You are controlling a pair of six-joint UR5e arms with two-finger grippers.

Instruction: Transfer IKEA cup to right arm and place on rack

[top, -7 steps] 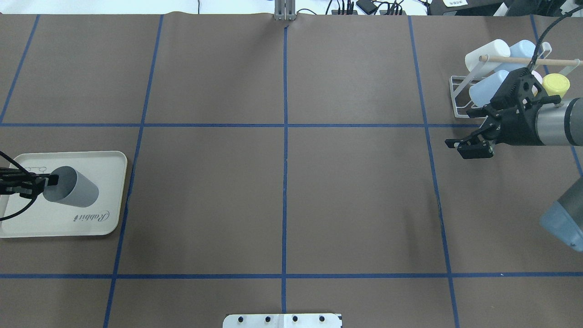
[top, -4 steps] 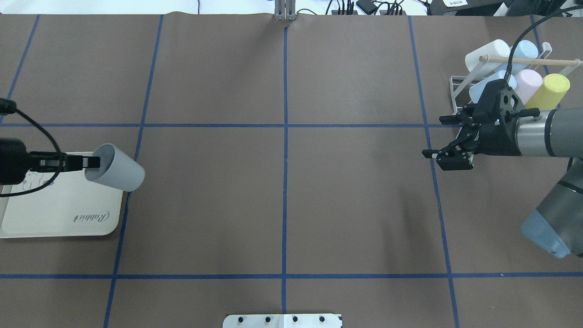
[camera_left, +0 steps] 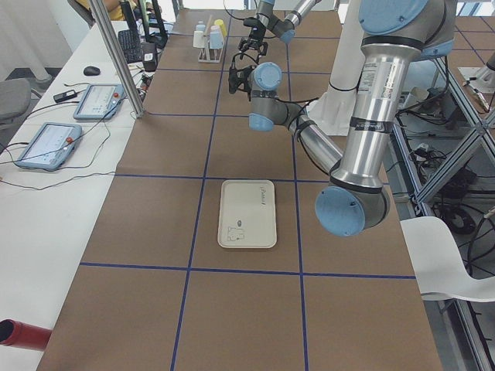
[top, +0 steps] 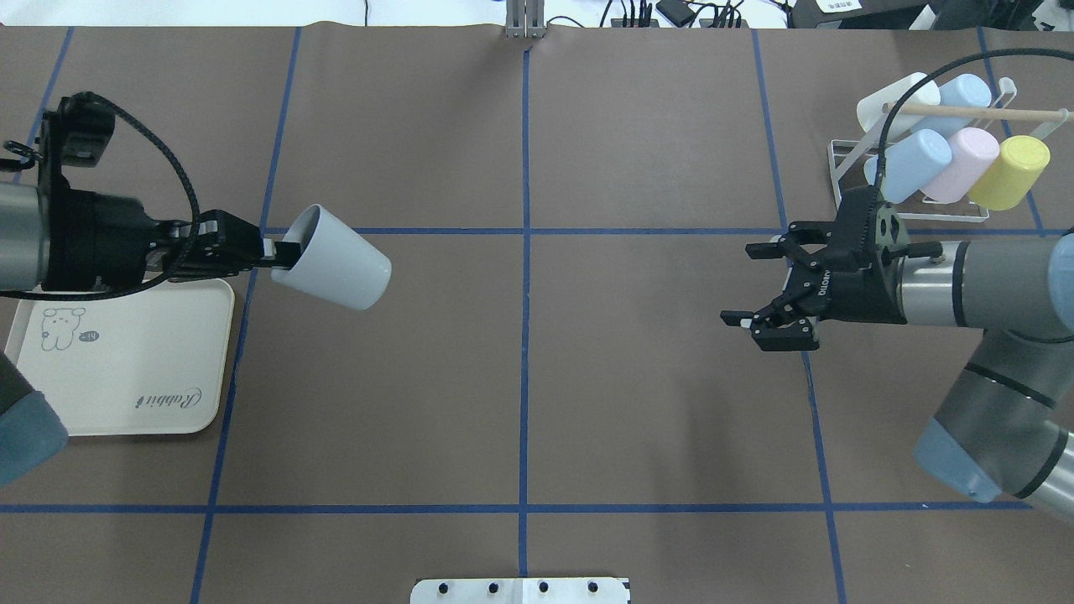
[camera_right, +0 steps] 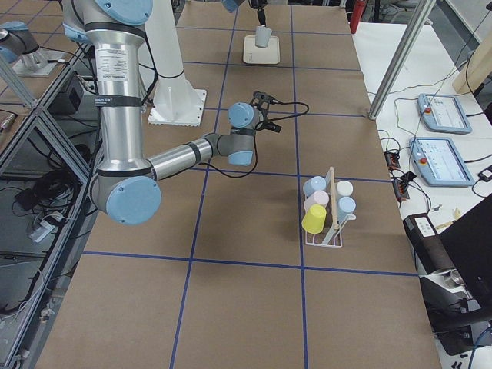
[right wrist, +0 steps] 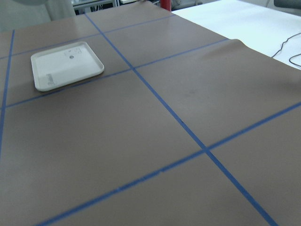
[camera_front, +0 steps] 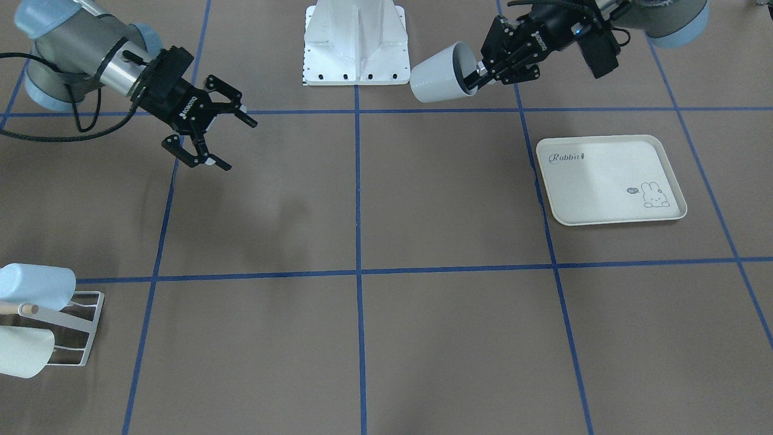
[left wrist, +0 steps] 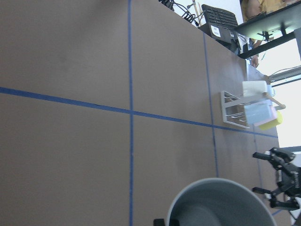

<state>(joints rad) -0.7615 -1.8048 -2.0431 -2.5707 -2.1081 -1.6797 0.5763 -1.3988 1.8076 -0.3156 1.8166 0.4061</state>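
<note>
Cup (top: 331,268) hangs left of middle, its rim pinched by the left gripper (top: 279,254), above the table beside the rabbit tray (top: 126,403). Right gripper (top: 747,285), at right, is wide open. Hand-over and the rack (top: 839,172), upper right, are still to do.

Field notes, remote station: I see the left arm (top: 17,243) and right arm (top: 965,294) as silver-grey tubes with pale blue joint caps (top: 956,470). The right gripper (top: 742,283) and left gripper (top: 277,256) are black with white lettering, and a black braided cable (top: 172,164) loops off each wrist. The base (camera_front: 355,45) is white, with dark screws (camera_front: 345,77) along its front edge.
</note>
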